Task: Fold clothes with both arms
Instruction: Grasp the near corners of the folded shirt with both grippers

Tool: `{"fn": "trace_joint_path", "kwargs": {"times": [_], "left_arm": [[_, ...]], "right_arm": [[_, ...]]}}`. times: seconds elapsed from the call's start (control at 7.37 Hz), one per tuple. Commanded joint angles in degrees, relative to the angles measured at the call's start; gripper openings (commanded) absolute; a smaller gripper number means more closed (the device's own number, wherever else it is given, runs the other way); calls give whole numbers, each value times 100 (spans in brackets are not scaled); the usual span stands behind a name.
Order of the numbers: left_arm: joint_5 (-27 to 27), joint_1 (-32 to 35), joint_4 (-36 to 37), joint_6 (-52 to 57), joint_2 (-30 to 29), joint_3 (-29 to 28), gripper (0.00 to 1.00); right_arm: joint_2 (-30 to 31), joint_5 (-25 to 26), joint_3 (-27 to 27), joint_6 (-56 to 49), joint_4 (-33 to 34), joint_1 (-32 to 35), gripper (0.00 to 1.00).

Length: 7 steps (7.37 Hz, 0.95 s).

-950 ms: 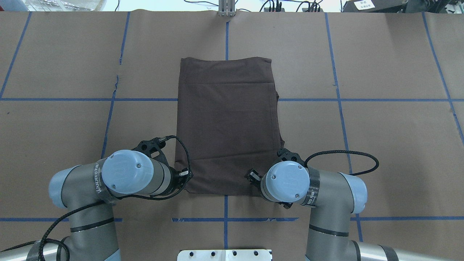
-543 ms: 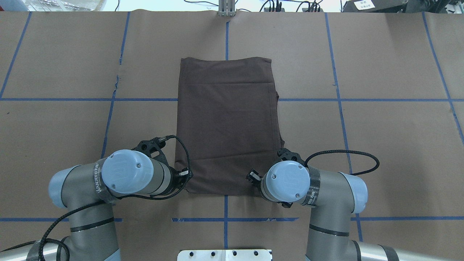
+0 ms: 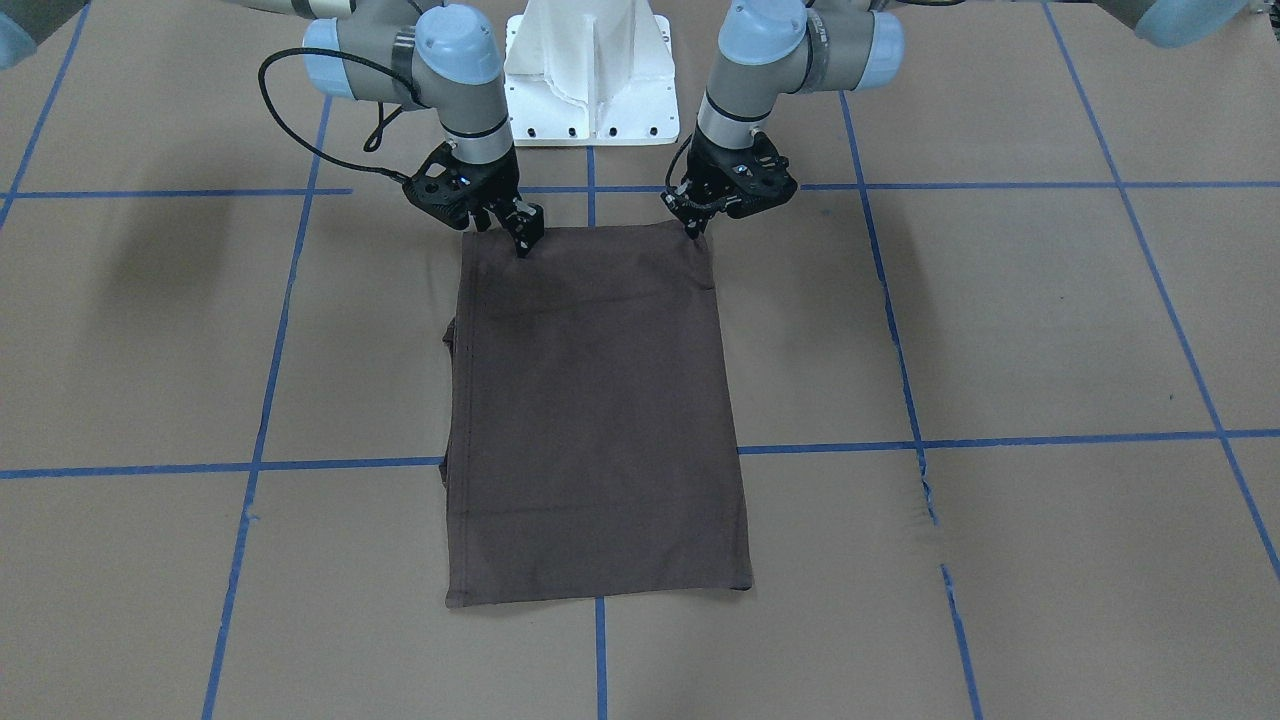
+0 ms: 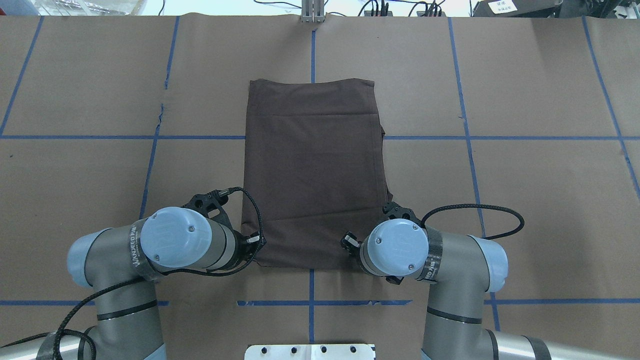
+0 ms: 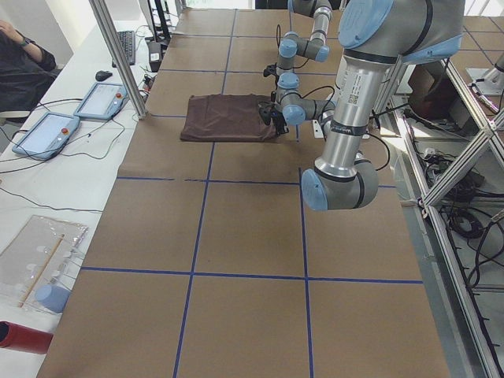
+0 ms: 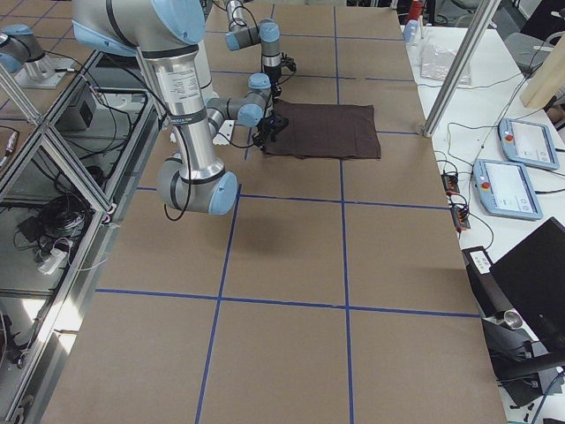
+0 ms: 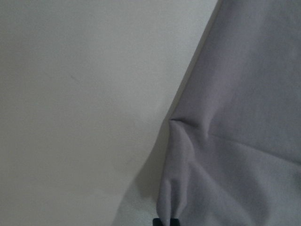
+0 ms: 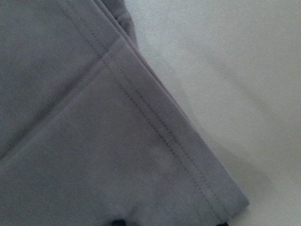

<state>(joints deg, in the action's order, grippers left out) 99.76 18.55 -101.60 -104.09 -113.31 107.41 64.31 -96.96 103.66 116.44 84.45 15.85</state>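
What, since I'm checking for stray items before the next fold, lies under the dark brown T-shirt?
Around the dark brown T-shirt only brown paper table cover with blue tape lines shows; the cloth lies mostly flat. Directly beneath is hidden by the cloth.

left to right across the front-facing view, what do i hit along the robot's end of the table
right gripper → white pedestal base → left gripper. The brown t-shirt reaches under both grippers, so it has no clear place in the order.

blue tape lines (image 4: 75, 137) cross brown paper (image 4: 540, 75), two tablets (image 5: 46, 134) beside it.
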Motion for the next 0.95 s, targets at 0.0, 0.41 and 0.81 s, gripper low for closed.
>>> {"fn": "trace_joint_path", "kwargs": {"times": [0.0,0.41,0.81], "left_arm": [[0,-1,0,-6,2,-19,0],[0,-19,0,-6,-7,-36,0],[-17,-27,-9,-6,-16,-89,0]], "right_arm": [[-6,27,-13,-120,1,41,0],[-76,36,-21,-244,1,94,0],[-86,63,-30,-262,1,102,0]]}}
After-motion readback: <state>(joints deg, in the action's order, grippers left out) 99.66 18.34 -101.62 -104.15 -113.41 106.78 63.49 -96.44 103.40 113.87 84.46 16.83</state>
